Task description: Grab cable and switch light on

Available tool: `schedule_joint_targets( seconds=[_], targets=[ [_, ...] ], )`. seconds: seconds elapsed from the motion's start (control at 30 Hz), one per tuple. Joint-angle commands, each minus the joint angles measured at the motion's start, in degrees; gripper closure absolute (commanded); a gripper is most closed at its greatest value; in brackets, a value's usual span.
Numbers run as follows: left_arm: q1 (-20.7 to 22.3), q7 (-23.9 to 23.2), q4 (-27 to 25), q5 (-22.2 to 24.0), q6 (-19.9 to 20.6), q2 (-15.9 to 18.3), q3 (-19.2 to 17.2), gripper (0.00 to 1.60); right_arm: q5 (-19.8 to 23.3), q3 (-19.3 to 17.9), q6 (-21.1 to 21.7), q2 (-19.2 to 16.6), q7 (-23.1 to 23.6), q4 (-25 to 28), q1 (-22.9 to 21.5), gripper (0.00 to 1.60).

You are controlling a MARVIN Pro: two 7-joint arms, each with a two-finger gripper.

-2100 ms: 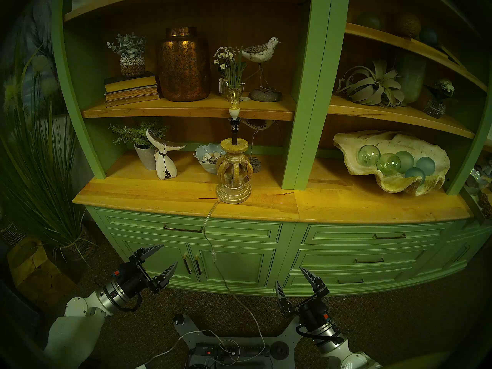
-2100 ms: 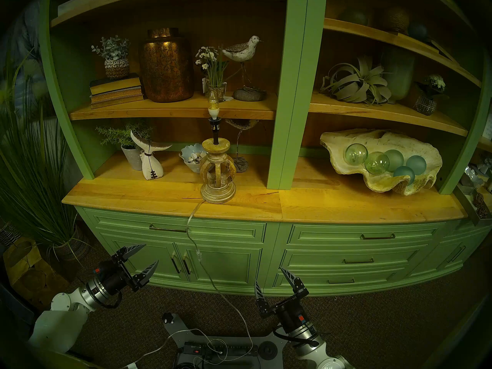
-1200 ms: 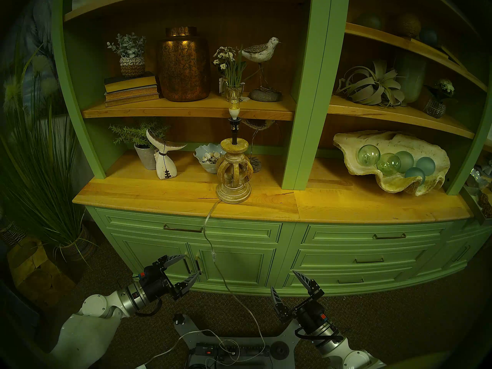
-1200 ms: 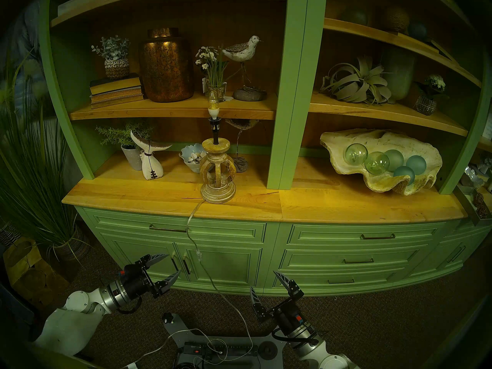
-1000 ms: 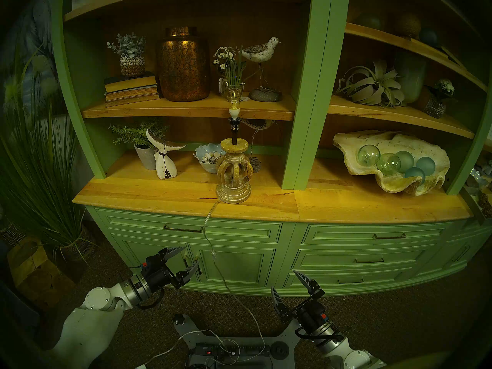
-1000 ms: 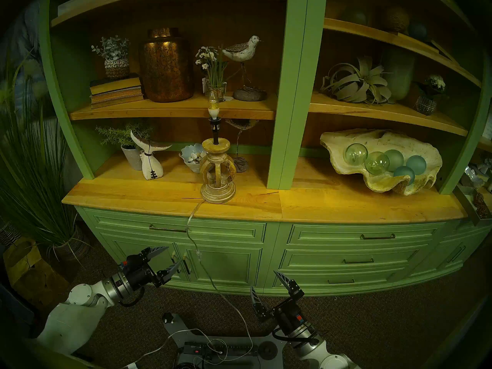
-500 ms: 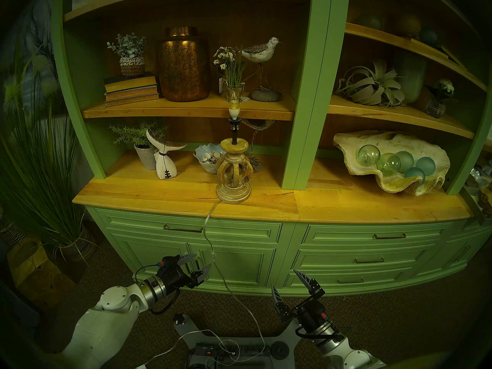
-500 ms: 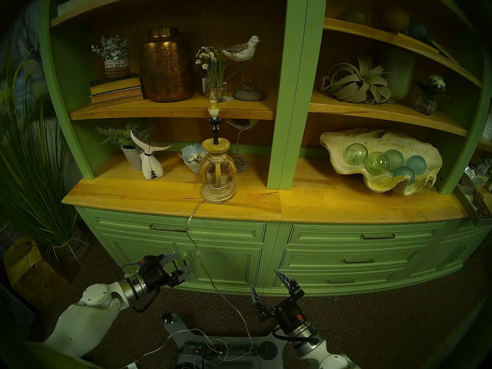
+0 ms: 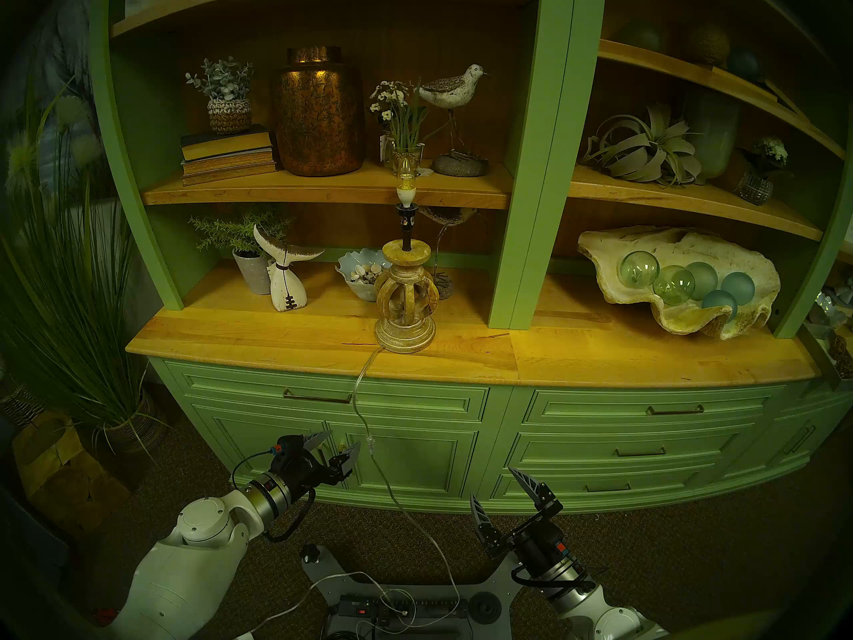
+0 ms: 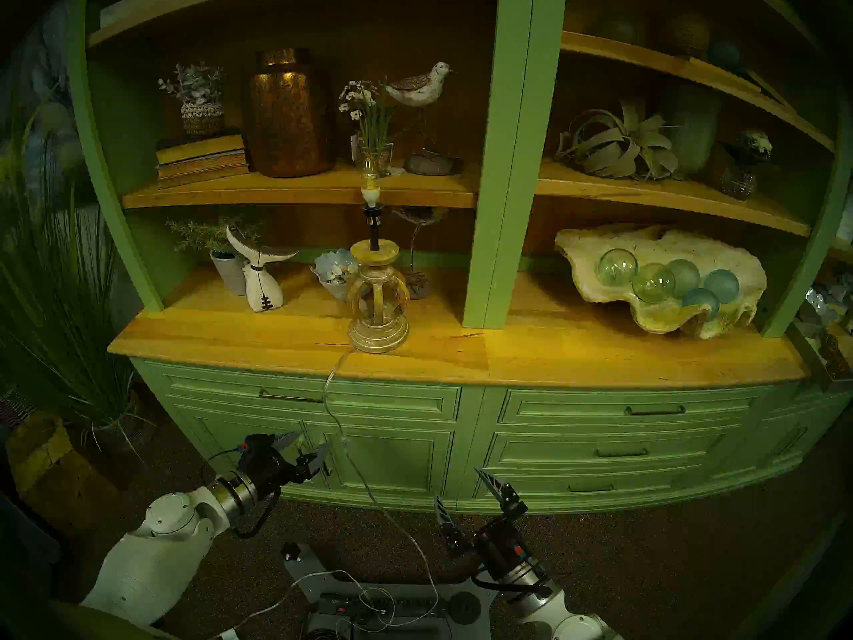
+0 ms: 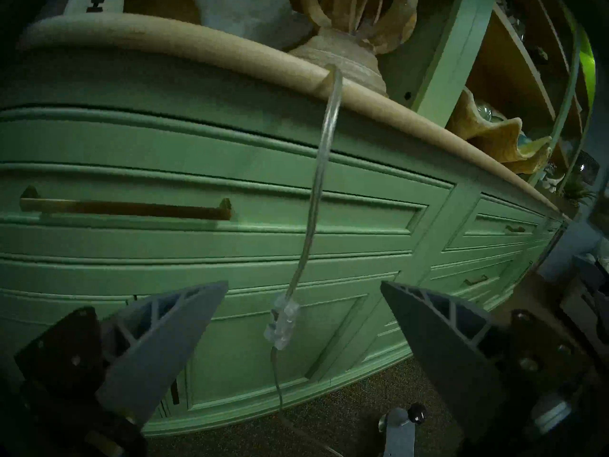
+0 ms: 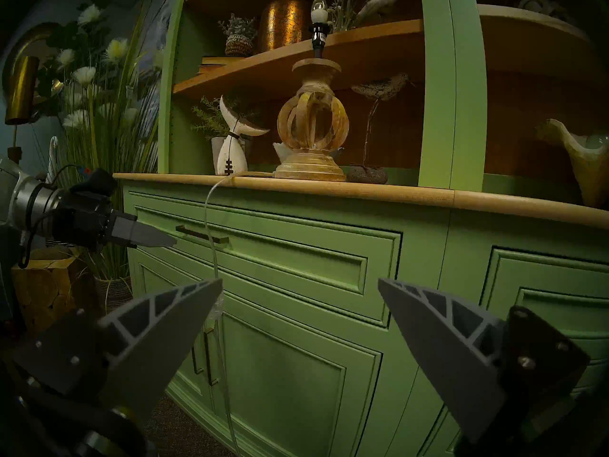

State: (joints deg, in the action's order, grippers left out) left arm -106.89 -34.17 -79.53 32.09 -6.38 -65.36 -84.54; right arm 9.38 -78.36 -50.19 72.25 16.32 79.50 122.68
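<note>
The cable is a thin clear cord that leaves the lamp base, drops over the counter edge and runs down the cabinet front to the floor. Its small clear inline switch hangs in front of a cabinet door. My left gripper is open just left of the switch and not touching it. In the left wrist view the switch hangs between and beyond the spread fingers of the left gripper. My right gripper is open and empty, lower right of the cable. The light, a candle-shaped bulb, looks dim.
The green cabinet has a drawer handle and door handles close behind my left gripper. A black power strip with loose cords lies on my base. A tall grass plant and a wooden block stand to the left.
My left gripper has moved right and forward, rolling as it went, from well left of the cable to just beside the switch. It stays open. The right arm barely shifted.
</note>
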Motion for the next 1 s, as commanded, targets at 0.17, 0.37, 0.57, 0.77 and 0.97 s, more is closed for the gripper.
schedule_joint_targets(
  seconds=[0.17, 0.37, 0.57, 0.77, 0.97],
  targets=[
    [-1.1, -1.0, -6.5, 2.5, 2.8, -0.8, 0.2, 0.0, -0.1, -0.2, -0.7, 0.0, 0.2, 1.5, -0.3, 0.0],
    [-0.9, 0.3, -5.0, 4.5, 5.2, -2.7, -0.5, 0.0, -0.1, -0.3, -0.6, 0.0, 0.3, 1.5, -0.3, 0.0],
    [1.2, 0.8, -1.6, 5.4, 5.2, -4.3, -0.8, 0.0, -0.1, -0.4, -0.6, 0.1, 0.4, 1.5, -0.3, 0.0],
    [3.4, 0.4, 1.3, 5.8, 5.6, -5.7, 0.2, 0.0, -0.2, -0.4, -0.6, 0.2, 0.4, 1.5, -0.3, 0.0],
    [4.5, 0.0, 2.7, 5.9, 5.2, -6.2, 0.6, 0.0, -0.2, -0.5, -0.6, 0.3, 0.5, 1.4, -0.3, 0.0]
  ],
)
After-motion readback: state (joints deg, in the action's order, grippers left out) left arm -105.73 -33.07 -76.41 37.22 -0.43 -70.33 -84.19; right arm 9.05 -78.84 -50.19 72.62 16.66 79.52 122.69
